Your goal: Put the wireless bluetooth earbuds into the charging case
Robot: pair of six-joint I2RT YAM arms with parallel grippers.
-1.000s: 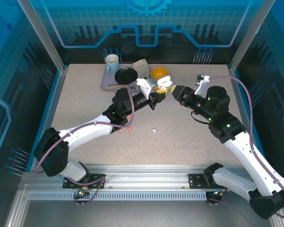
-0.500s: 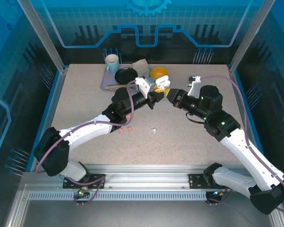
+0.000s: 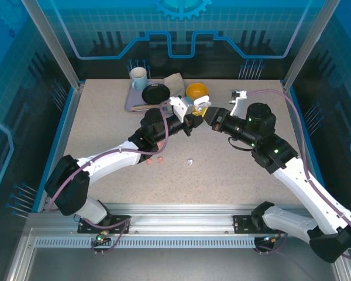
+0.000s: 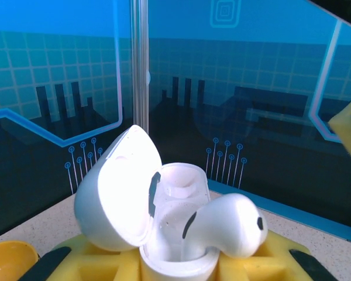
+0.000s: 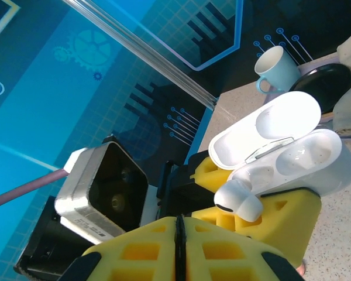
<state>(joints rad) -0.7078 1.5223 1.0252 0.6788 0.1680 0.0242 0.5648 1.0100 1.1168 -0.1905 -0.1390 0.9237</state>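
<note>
My left gripper (image 4: 176,264) is shut on the white charging case (image 4: 174,193), holding it above the table with its lid swung open to the left. A white earbud (image 4: 231,225) leans out of the case's near right socket, stem down and only partly in. The other socket shows bare. In the right wrist view the case (image 5: 298,155) and earbud (image 5: 237,202) sit just ahead of my right gripper (image 5: 179,246), whose yellow pads are shut with nothing between them. From above, both grippers meet near the case (image 3: 200,106). Three pink pieces (image 3: 154,160) and a white earbud (image 3: 189,161) lie on the table.
At the back of the table a grey tray (image 3: 132,100) carries a mug (image 3: 138,76), a black plate (image 3: 155,93) and a crumpled cloth (image 3: 174,81). A yellow bowl (image 3: 197,90) sits beside it, just behind the grippers. Glass walls close in the table.
My right gripper has closed its jaws and moved left and slightly back, up to the case. The left arm has barely moved and keeps hold of the case.
</note>
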